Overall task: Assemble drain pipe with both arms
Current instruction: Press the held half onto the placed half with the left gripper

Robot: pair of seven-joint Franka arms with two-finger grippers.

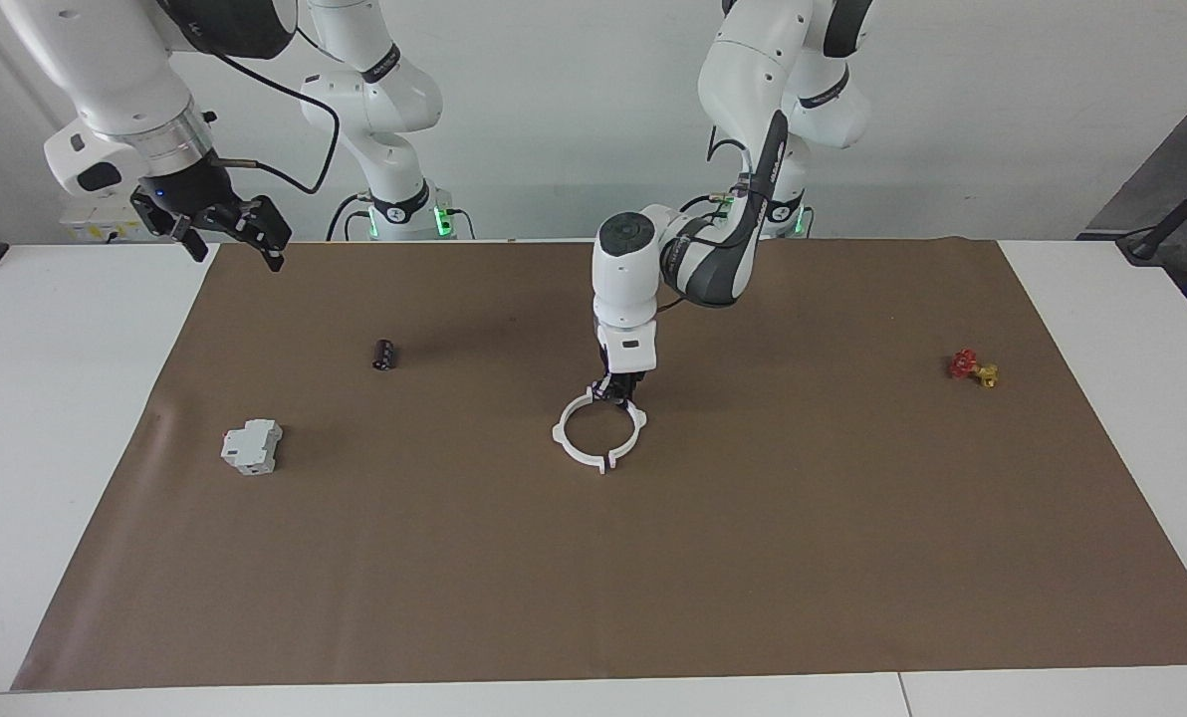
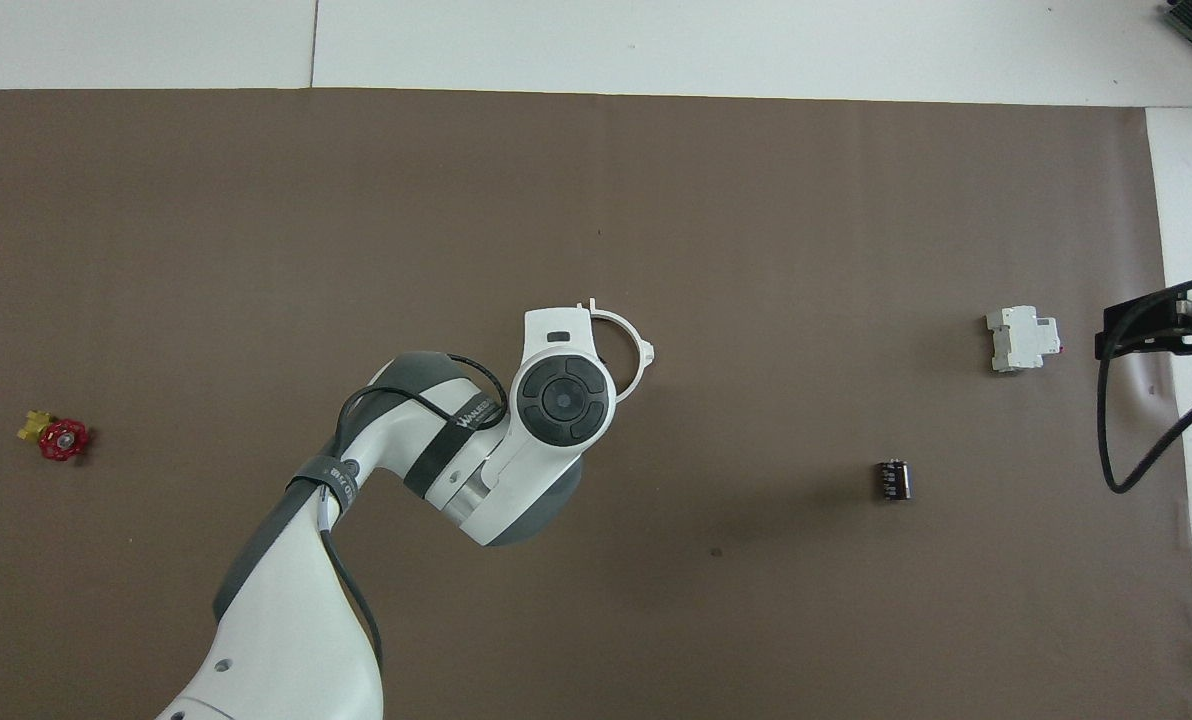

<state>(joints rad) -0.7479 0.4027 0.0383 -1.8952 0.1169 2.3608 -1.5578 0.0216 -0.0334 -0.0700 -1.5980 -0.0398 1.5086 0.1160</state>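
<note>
Brown-papered tabletop (image 1: 454, 597), white ring of drain pipe (image 1: 599, 430) mid-mat. Left tool (image 1: 621, 394) down on ring's robot-side rim, pinch closed on it. Right tool (image 1: 223, 227) parked high, fingers spread. Keep rim level, seat tabs w/o twisting.

The white table (image 1: 56, 418) carries a brown mat (image 1: 593, 578) spread across its middle.

A robotics lab: two white arms (image 1: 713, 239) bolted at a white table (image 1: 56, 398) under a brown paper sheet (image 1: 593, 578), against a bare white wall (image 1: 574, 119), with black cables (image 2: 1126, 440) trailing.
</note>
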